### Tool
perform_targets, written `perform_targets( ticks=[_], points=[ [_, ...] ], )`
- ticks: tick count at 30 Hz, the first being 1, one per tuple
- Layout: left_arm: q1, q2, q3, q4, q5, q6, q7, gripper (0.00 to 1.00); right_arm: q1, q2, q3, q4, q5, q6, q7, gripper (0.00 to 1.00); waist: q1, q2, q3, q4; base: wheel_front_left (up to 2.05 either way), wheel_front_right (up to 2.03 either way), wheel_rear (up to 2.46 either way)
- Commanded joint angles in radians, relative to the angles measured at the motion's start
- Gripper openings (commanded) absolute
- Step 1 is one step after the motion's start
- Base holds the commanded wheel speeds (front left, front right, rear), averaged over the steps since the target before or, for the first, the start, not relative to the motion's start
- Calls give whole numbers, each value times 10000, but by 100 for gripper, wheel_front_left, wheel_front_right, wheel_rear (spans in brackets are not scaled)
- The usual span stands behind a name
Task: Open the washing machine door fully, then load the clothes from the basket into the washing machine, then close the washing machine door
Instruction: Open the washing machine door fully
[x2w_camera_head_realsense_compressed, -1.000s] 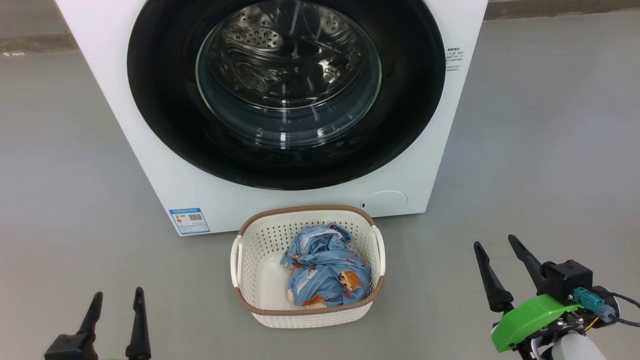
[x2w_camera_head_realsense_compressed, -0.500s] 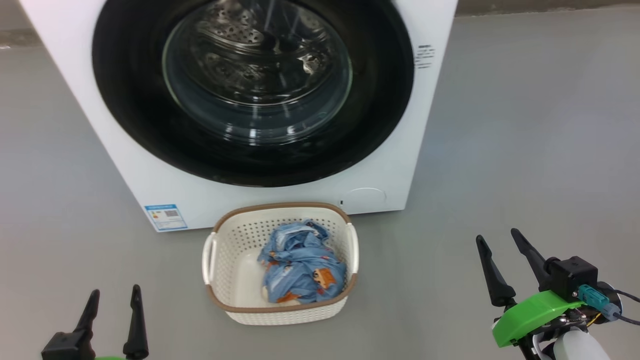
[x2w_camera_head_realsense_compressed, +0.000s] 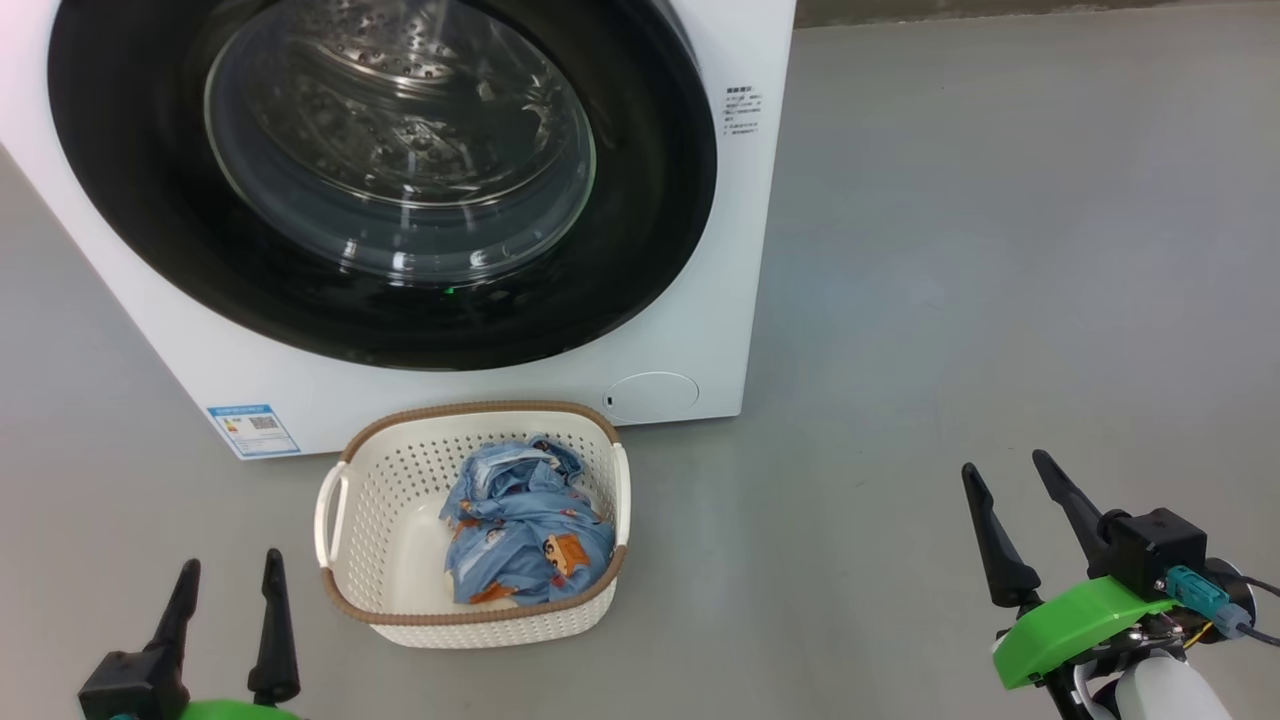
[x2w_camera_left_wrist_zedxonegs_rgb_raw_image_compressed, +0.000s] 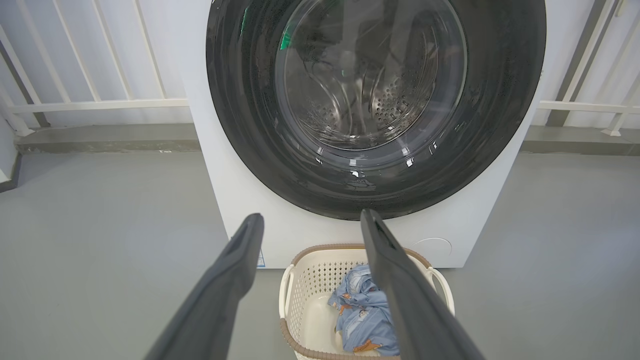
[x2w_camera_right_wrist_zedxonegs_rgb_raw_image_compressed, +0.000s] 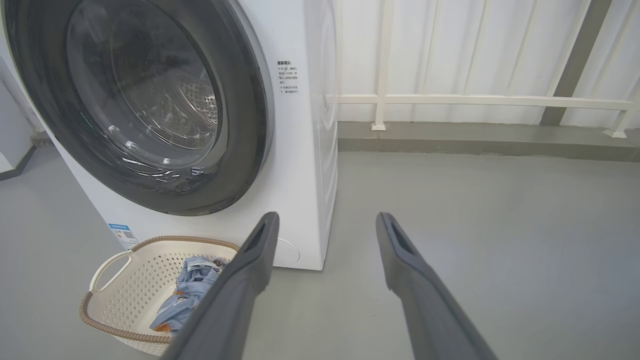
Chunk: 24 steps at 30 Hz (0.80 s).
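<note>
Currently, in the head view: washer (x2w_camera_head_realsense_compressed: 690, 330) on the grey floor (x2w_camera_head_realsense_compressed: 980, 250), upper left, front toward the camera. Door (x2w_camera_head_realsense_compressed: 650, 200) shut flush against that front, black rim unbroken all round, steel drum visible through the glass bowl. Small blue label (x2w_camera_head_realsense_compressed: 252, 430) at the lower left corner of the front.

Basket (x2w_camera_head_realsense_compressed: 470, 408) upright on the floor just before the washer, below the door; touching the front panel or not, cannot tell. Clothes (x2w_camera_head_realsense_compressed: 525, 530) bunched inside the basket, toward its right end, with the cream bottom bare at the left end.

Left fingers (x2w_camera_head_realsense_compressed: 272, 620) at the lower left, spread apart, gripping nothing, tips toward the washer, short of the basket. Right fingers (x2w_camera_head_realsense_compressed: 993, 545) at the lower right, likewise spread and empty, over bare floor, well apart from basket and washer.

In the left wrist view, aimed at the door's lower rim, basket low between the tips and partly behind one. In the right wrist view, aimed past the washer's right edge toward a white railing (x2w_camera_right_wrist_zedxonegs_rgb_raw_image_compressed: 475, 100).
</note>
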Motion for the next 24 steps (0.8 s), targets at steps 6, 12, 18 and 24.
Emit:
perform_targets(
  ticks=[6,12,18,24],
  points=[
    [-318,217,227,-395,-47,-62,-122,100,-335,-64,269,-232,-75,-13,-120,100,0,0,-37,5,7,7,-15],
    [-188,237,151,-591,19,-84,-122,100,-308,-45,281,-241,-87,-13,-120,100,0,0,-60,7,0,0,0],
    [-112,227,81,-622,-12,-98,-122,100,-351,34,211,-265,-40,-13,-120,100,0,0,-64,28,0,0,0],
    [-74,217,32,-706,-12,-105,-122,100,-625,181,-39,-337,454,-13,-120,100,0,0,-5,68,0,0,0]
  ],
)
